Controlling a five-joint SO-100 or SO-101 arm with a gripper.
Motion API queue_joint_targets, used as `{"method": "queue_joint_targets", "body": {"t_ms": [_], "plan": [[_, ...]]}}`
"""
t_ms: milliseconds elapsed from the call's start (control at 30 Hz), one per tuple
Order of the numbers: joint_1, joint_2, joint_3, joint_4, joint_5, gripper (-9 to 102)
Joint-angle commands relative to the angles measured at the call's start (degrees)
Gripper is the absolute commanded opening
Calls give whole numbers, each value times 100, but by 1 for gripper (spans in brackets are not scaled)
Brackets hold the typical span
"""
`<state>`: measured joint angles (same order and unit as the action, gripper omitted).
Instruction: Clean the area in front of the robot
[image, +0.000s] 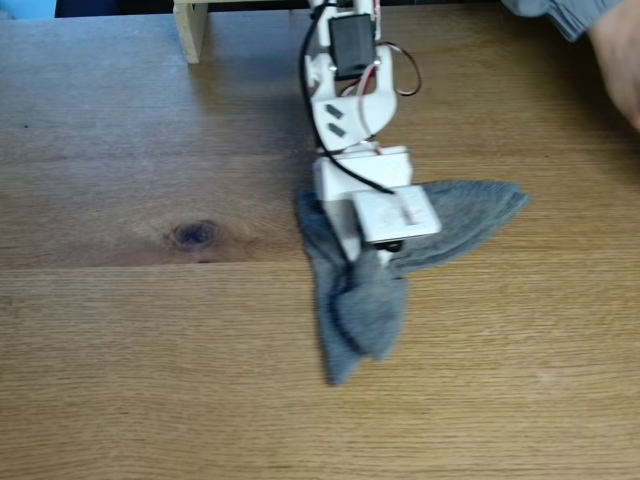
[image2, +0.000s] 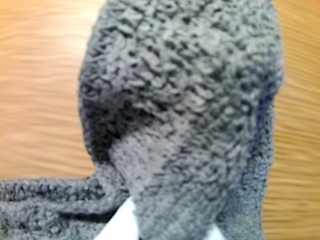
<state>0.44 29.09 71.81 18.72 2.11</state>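
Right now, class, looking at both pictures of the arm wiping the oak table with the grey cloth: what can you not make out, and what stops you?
- Tool: in the fixed view its tips are buried under the grey cloth; open or shut is unclear.
- Wrist view: the cloth fills the frame, hiding most of the table; the wood is blurred.
- Arm: its base is cut off by the fixed view's top edge.
- Person's hand: cropped at the right edge.
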Motion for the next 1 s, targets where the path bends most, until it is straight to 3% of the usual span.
{"method": "queue_joint_targets", "body": {"t_ms": [0, 167, 267, 367, 500, 633, 967], "plan": [[1468, 290, -35, 633, 114, 0], [1898, 853, -26, 2479, 369, 0], [1529, 1266, -26, 3876, 299, 0], [940, 1679, -26, 4693, 246, 0], [325, 2232, -26, 4430, 457, 0], [378, 3094, -26, 4395, 606, 0], [2522, 4500, -9, 5757, 229, 0]]}}
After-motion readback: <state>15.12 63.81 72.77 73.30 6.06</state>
